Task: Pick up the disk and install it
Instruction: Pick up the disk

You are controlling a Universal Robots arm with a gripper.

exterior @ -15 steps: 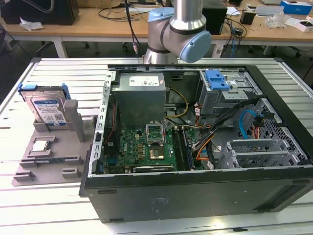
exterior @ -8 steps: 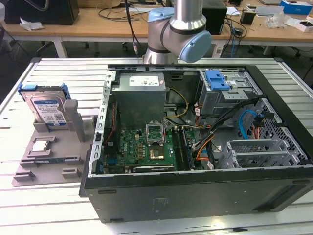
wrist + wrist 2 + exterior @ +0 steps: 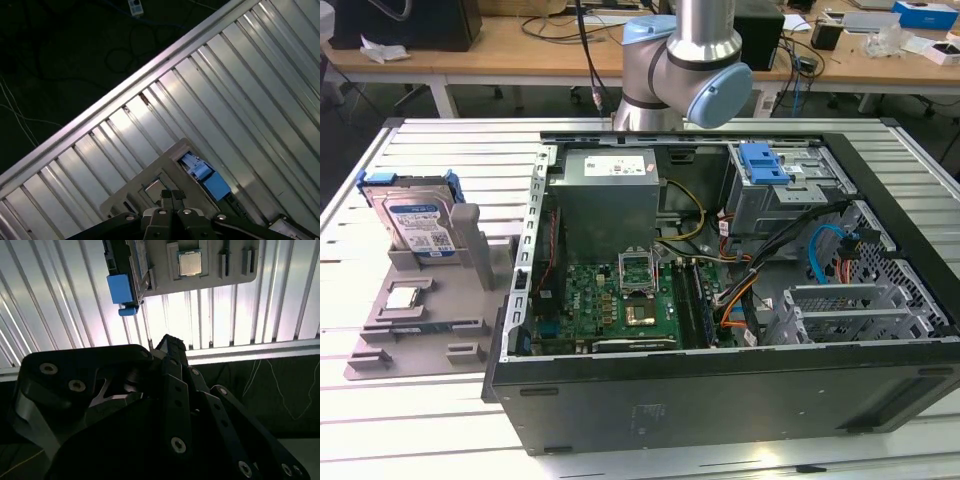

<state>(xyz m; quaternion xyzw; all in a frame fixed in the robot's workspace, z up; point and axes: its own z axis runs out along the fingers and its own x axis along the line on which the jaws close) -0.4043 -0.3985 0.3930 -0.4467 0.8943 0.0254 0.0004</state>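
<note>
Disk (image 3: 418,225) stood on edge in a grey holder (image 3: 470,235) at the exterior view's left, label facing outward, with its blue rail frame wrapped round the edges. A small square chip (image 3: 405,297) lay flat on the same holder just in front of it. The holder rested on the ribbed metal surface (image 3: 430,440), beside the open computer case (image 3: 720,395).

In the first wrist view the hand (image 3: 172,196) looked pressed together and held nothing. It hung well above the holder, apart from the disk. The arm (image 3: 685,70) rose behind the case.

The likeliest trouble, as I judged it, was the grip itself. With the hand pressed together, a descent would strike the disk's top edge instead of straddling it. A pinch landing on the plastic rail rather than the metal body could flex the rail and let the disk slip. The holder's upright post stood just beside the disk, so an off-centre approach could catch it and drag the holder across the surface. Inside the case, loose cables (image 3: 825,255) ran near the drive cage, and a blue bracket (image 3: 763,163) sat on top of it. Either could snag or block the disk.
</note>
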